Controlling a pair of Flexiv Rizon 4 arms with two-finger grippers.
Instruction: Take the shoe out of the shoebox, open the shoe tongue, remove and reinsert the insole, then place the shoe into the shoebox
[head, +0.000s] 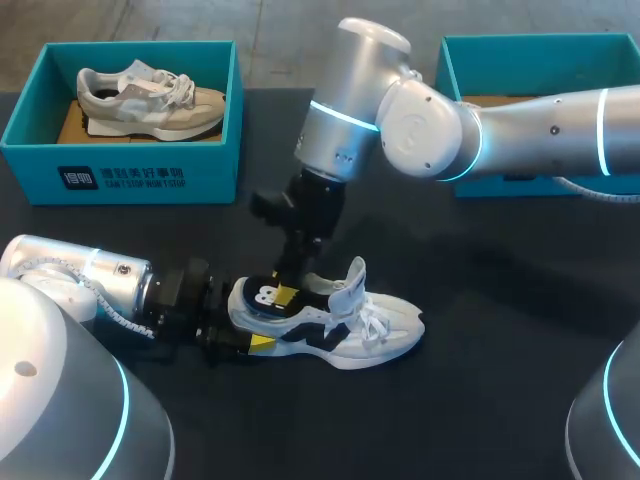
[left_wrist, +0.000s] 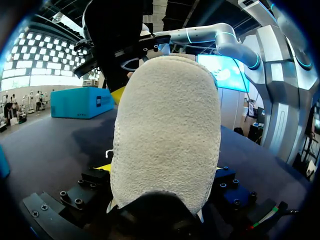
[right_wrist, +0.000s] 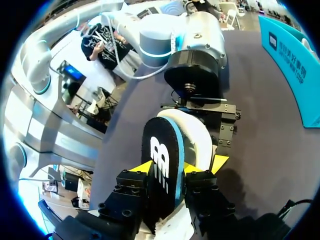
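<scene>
Right end effector (head: 288, 288): coming in from the right, reaching past the middle and pointing down at the shoe's mouth; its fingers are standing narrow and pinching the insole (right_wrist: 161, 150) from both faces.
Left end effector (head: 245, 322): lying low at the left and clamping the shoe's heel from both sides, so it is holding the shoe steady; in the left wrist view the fuzzy heel is filling the gap between its fingers.
Shoe (head: 370, 330): lying on its sole on the counter (head: 480, 410), near the middle, toe pointing right, well apart from both boxes.
Tongue (head: 353, 280): standing up and pulled away from the mouth, so it is looking open.
Insole: standing on edge, its heel end sticking up out of the shoe, its front end hiding inside.
Left box (head: 120, 180): sitting at the far left and holding a second shoe (head: 150, 100).
Right box (head: 540, 48): sitting at the far right, partly hiding behind the right arm; its inside is mostly not showing.
Done so far: the shoe is sitting out of its box and the tongue is looking open.
Step in hand: the insole is going halfway; whether it is coming out or going back in cannot be told.
Left to do: finishing the insole step, seating it flat, then putting the shoe back into a box, probably the right one.
</scene>
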